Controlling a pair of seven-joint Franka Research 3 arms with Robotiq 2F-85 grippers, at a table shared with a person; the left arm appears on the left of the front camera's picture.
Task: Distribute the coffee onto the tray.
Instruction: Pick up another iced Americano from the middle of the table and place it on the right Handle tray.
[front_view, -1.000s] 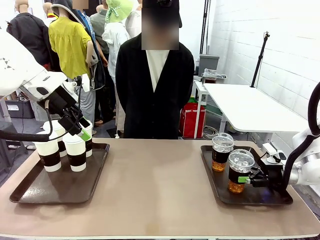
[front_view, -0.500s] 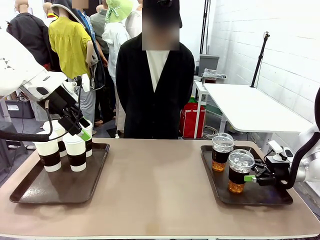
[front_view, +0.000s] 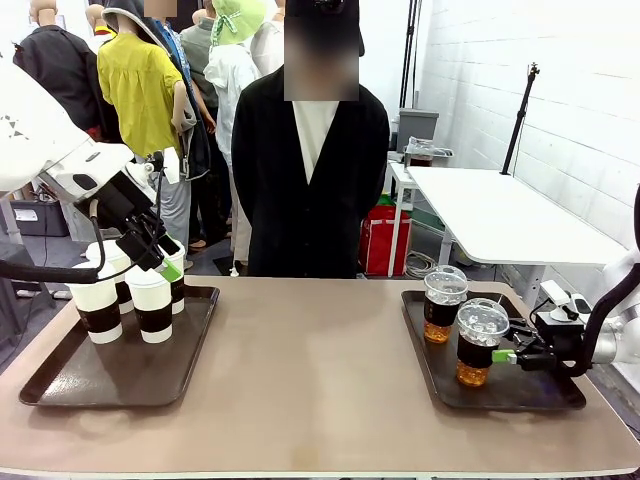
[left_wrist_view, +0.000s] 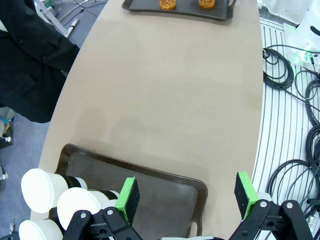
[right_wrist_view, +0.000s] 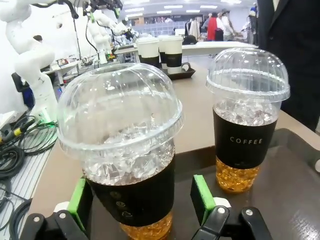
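Observation:
The coffee stands on two brown trays. Several white paper cups (front_view: 155, 300) with dark sleeves cluster at the back of the left tray (front_view: 100, 385). My left gripper (front_view: 160, 262) hangs open just above them, holding nothing. In the left wrist view its open gripper (left_wrist_view: 187, 197) is over that tray (left_wrist_view: 160, 190), with the paper cups (left_wrist_view: 77, 207) at lower left. Two dome-lidded iced cups stand on the right tray (front_view: 525, 395), a near one (front_view: 478, 340) and a far one (front_view: 443, 300). My right gripper (front_view: 508, 356) is open at the near cup's (right_wrist_view: 120, 140) right side, not gripping it.
A person in a black jacket (front_view: 310, 150) stands at the far table edge, hands out of sight. The second iced cup (right_wrist_view: 247, 125) reads COFFEE. The tabletop (front_view: 310, 360) between the trays is bare. Cables (left_wrist_view: 295, 75) lie on the floor beside the table.
My right gripper has drawn back to the right, away from the near iced cup, which stays on the tray. The left arm has not moved.

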